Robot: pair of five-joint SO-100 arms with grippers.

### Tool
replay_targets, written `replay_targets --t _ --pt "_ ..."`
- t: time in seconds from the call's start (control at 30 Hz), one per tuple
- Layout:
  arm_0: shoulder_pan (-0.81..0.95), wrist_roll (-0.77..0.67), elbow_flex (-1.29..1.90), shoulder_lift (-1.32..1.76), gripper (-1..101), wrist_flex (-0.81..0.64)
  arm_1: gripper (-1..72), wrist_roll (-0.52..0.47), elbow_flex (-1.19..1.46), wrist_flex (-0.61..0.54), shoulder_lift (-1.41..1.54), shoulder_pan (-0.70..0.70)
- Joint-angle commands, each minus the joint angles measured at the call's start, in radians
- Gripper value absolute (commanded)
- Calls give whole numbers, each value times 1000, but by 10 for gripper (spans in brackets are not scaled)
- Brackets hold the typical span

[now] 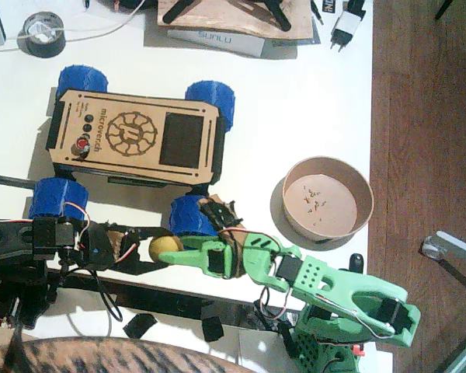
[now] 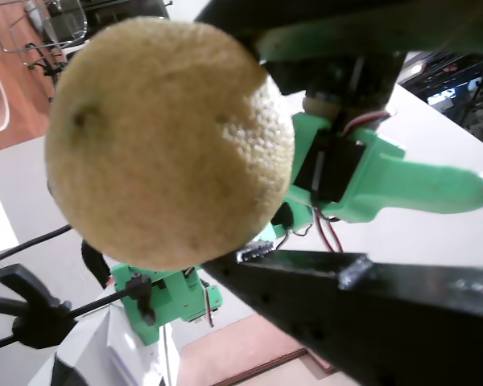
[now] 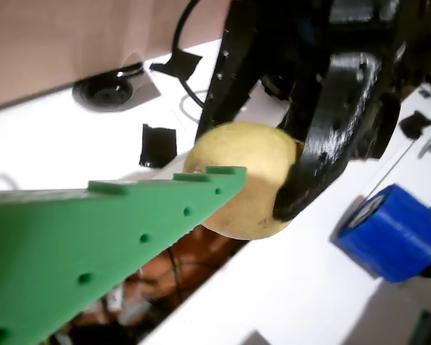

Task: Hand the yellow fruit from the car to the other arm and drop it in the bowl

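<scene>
Yellow fruit (image 1: 165, 247) being passed between the two grippers, near edge of the table, just in front of the car's near right wheel (image 1: 193, 215).

The left gripper (image 1: 144, 250), black, is clamping the fruit between its jaws, as a wrist view is showing (image 2: 169, 141). The right gripper (image 1: 188, 255), green, is reaching in from the right with one finger (image 3: 201, 190) touching the fruit; whether it is closing on it cannot be told. Risk as judged: if the black jaws are releasing before the green ones are holding firm, the round fruit is likely rolling off the near edge. The bowl (image 1: 364, 189) is sitting well to the right, holding only a few crumbs (image 1: 317, 199). The car (image 1: 132, 138) is carrying nothing on its deck.
</scene>
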Motion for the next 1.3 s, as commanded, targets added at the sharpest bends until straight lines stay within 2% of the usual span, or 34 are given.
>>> replay_targets --t 0.0,0.13,0.5,0.97,1.27 --pt "8 -12 -11 -3 0 -37 333 55 -71 34 -5 -2" --pt "8 -12 -11 -14 0 -40 337 100 -74 120 6 -8" --pt "8 -12 -11 -18 0 -44 347 133 -17 195 23 35" --pt "8 -12 -11 -25 0 -51 348 87 -91 147 -121 69" --pt "8 -12 -11 -28 0 -55 337 9 -112 49 -204 80"
